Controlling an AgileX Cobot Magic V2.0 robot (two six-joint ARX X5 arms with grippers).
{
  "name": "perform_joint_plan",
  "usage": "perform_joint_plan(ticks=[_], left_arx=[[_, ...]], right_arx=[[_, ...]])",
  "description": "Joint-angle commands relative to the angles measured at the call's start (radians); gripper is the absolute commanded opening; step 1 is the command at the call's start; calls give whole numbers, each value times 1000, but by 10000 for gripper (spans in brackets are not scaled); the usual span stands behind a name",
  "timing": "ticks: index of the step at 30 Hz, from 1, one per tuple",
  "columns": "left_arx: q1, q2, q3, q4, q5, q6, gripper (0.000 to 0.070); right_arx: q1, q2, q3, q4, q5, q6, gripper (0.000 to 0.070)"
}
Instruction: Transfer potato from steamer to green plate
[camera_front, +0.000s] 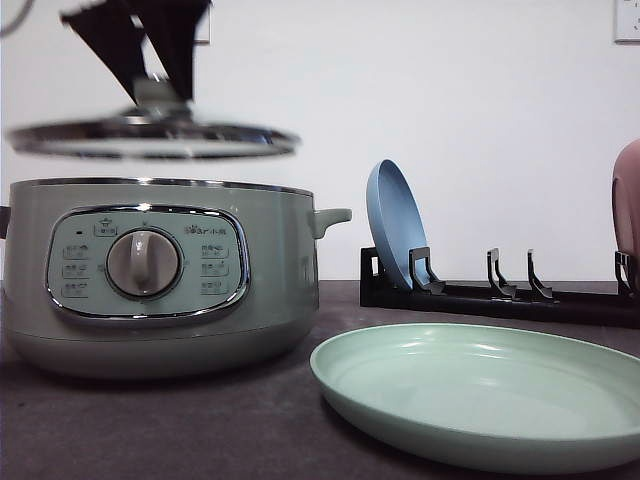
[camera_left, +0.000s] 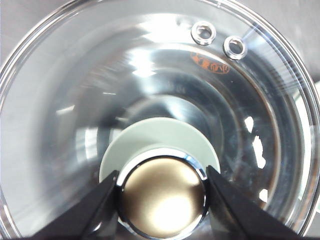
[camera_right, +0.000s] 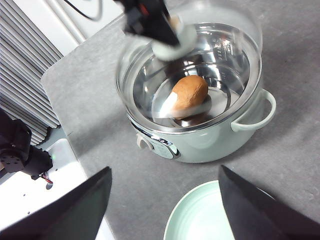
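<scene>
Left fingers (camera_left: 162, 197) pinching lid knob (camera_left: 162, 197), grey tabletop (camera_front: 200, 420)

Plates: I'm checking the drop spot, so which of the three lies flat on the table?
The green plate, flat beside the steamer. The blue plate stands on edge in the rack, as does the pink one.

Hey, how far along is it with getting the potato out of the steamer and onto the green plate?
Early stage. Done: the glass lid is off the steamer, held above it by the left gripper, which is shut on the knob. In hand: the right gripper hangs open above the table, nothing in it. Left: the potato sits in the pot, and the green plate is empty.
</scene>
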Motion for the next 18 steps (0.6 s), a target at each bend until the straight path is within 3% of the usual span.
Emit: perform_joint_plan(ticks=[1, 18], left_arx=[[11, -31, 45, 13, -17, -6, 1], [269, -187, 44, -73, -75, -13, 1]], right_arx=[[6, 9, 13, 11, 0, -10, 421], [6, 9, 13, 11, 14, 18, 421]])
